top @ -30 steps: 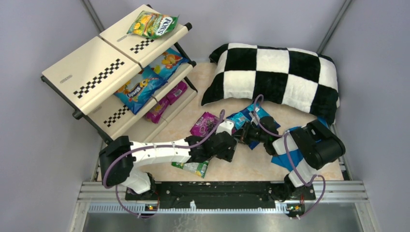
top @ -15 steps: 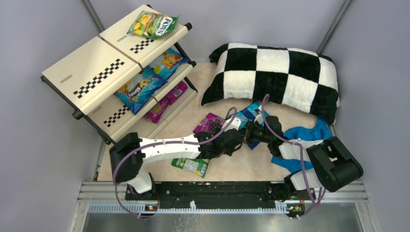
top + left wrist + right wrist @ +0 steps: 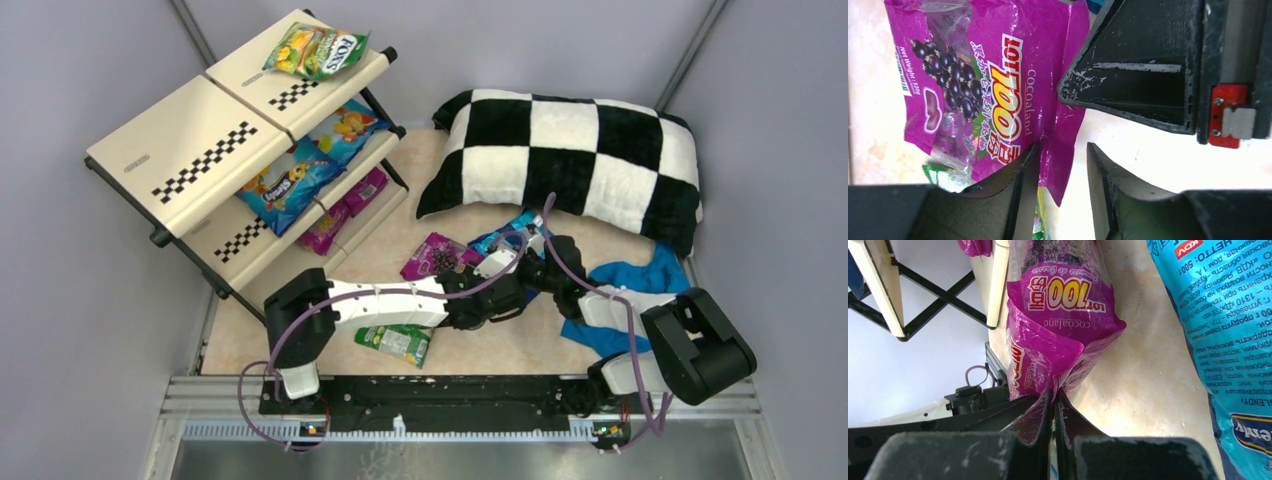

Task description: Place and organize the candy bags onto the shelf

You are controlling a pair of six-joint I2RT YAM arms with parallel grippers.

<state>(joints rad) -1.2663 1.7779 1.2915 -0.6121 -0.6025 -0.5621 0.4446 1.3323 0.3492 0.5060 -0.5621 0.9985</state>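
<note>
Just in front of the black-and-white checkered pillow (image 3: 570, 150), near its left end, a glossy plastic magenta candy bag (image 3: 432, 257) printed with dark grapes lies on the pale beige bench (image 3: 500, 345). Both arms meet at it. The right end effector (image 3: 1054, 396) is clenched on the bag's edge. Its two black fingers press together with folded magenta film pinched between them, and the packet bulges away from the grip. The left end effector (image 3: 1063, 152) sits at a lower corner of the same bag with its jaws parted. The corner of film hangs in the gap and lies against one finger (image 3: 1020, 190), while bare bench shows between it and the other, so nothing is pinched there. In the left wrist view the tip of the right end effector touches the bag's edge just above that corner.

A printed plastic blue candy bag (image 3: 505, 235) lies beside the magenta one, closer to the pillow's front edge. A plastic green-white candy bag (image 3: 395, 342) lies farther in front of the pillow, by the left arm. A crumpled plain blue cloth (image 3: 630, 285) lies in front of the pillow's right end, partly under the right arm.

Left of the pillow stands the cream three-tier slanted shelf (image 3: 200, 150) with checkered strips. It carries a green-yellow FOX'S candy bag (image 3: 318, 50) on its top tier, blue shelf bags (image 3: 300, 175) on the middle tier and magenta shelf bags (image 3: 345, 208) on the lowest.
</note>
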